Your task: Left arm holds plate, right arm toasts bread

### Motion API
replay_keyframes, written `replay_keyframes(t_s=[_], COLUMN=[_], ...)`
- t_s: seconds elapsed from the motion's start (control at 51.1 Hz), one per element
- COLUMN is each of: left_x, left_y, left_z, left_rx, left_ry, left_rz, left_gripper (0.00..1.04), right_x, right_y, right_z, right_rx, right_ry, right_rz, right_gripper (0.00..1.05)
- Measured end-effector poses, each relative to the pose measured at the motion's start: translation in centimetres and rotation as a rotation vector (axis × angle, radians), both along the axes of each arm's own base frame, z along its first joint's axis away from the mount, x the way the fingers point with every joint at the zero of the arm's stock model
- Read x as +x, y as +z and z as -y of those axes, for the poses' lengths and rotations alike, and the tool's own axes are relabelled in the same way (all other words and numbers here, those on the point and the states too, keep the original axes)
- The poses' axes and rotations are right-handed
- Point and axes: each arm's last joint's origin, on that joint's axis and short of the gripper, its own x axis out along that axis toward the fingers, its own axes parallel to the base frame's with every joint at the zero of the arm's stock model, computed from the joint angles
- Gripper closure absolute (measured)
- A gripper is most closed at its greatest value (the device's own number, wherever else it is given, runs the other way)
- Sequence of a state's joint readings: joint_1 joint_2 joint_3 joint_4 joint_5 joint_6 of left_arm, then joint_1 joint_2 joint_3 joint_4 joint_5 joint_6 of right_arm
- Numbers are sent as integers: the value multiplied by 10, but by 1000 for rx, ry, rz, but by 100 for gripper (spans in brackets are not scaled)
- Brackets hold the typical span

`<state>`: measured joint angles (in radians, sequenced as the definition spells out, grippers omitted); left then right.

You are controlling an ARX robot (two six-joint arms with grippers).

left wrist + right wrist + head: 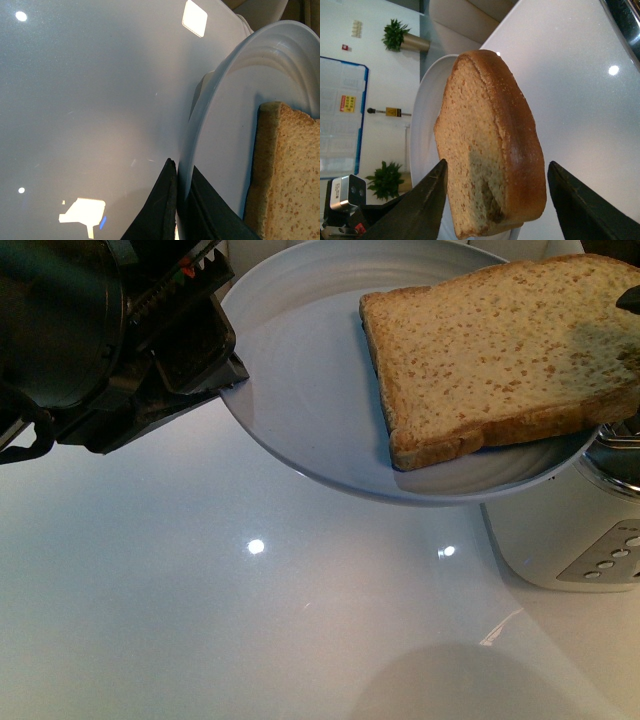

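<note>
My left gripper (215, 365) is shut on the rim of the pale blue-grey plate (300, 390) and holds it up above the white counter. In the left wrist view the jaws (177, 172) pinch the plate's edge (220, 125). The bread (500, 350) lies on the plate, its far side overhanging the rim; it also shows in the left wrist view (290, 170). In the right wrist view my right gripper (497, 170) is open, its two black fingers standing either side of the bread slice (490, 145) without touching it, with the plate (422, 130) behind.
A white toaster (575, 530) with silver buttons stands at the right, partly under the plate's rim. The glossy white counter (200, 600) stretches below, with light reflections. Background plants and a board show in the right wrist view.
</note>
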<state>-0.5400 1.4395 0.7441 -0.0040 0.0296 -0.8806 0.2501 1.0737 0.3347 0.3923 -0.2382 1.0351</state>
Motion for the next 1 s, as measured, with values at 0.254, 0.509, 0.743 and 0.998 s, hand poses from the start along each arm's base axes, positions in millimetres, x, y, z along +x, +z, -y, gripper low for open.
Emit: replay_keyframes(t_s=[0.254,0.509,0.743,0.998], left_x=[0,0,0,0], left_y=[0,0,0,0], left_z=[0,0,0,0], left_rx=[0,0,0,-1], left_ry=[0,0,0,0], left_rz=[0,0,0,0], left_gripper=[101,101,101,101], right_x=[1,0,-2,-1], right_y=[-2,-2,31,89], right_z=[-1,1,19,42], right_rx=[22,22,4,-126], right_ry=[1,-6,-53,-147], right_rz=[-20,-31,53,230], right_gripper=[78,102,102,102])
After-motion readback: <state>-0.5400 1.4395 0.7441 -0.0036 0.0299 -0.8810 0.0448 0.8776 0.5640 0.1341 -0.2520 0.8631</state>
